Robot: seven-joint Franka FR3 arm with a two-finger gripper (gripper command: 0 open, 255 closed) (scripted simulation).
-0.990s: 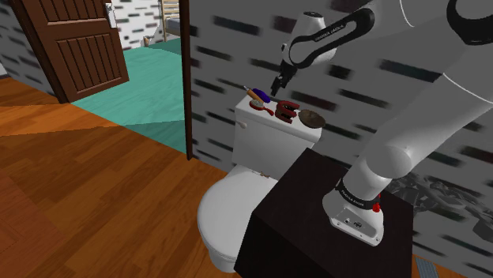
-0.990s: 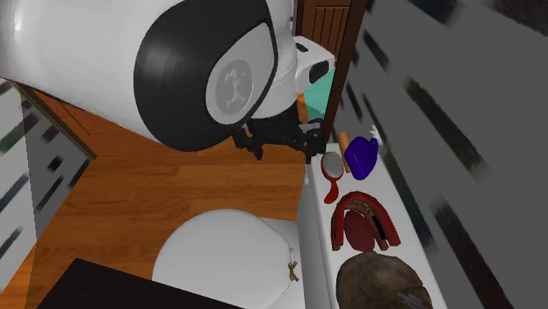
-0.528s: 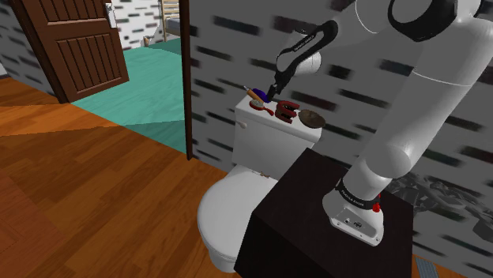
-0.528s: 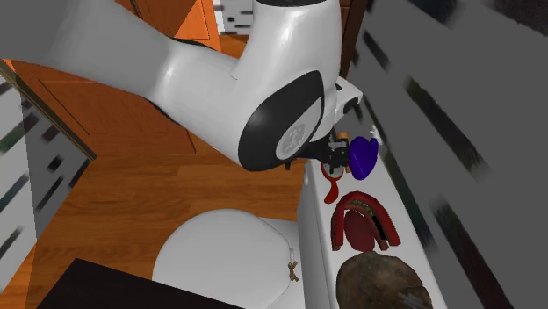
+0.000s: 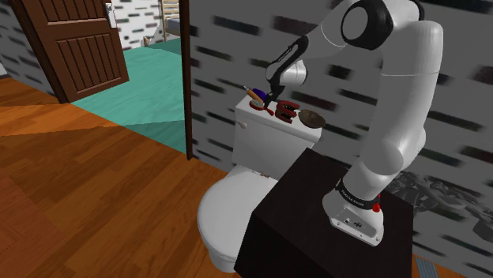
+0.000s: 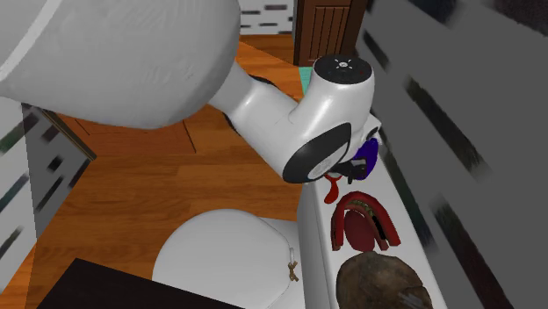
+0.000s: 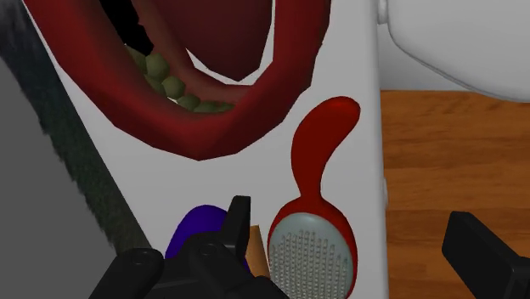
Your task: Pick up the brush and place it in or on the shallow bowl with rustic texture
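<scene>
One red brush [image 7: 309,192] has a grey dotted oval head.

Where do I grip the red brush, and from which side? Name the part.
Probably best: grip the brush at its narrow neck, where handle meets head, coming straight down from above. It lies flat, bristles up, on the tank lid; the neck has bare lid on both sides, while the blue thing crowds the head.
</scene>
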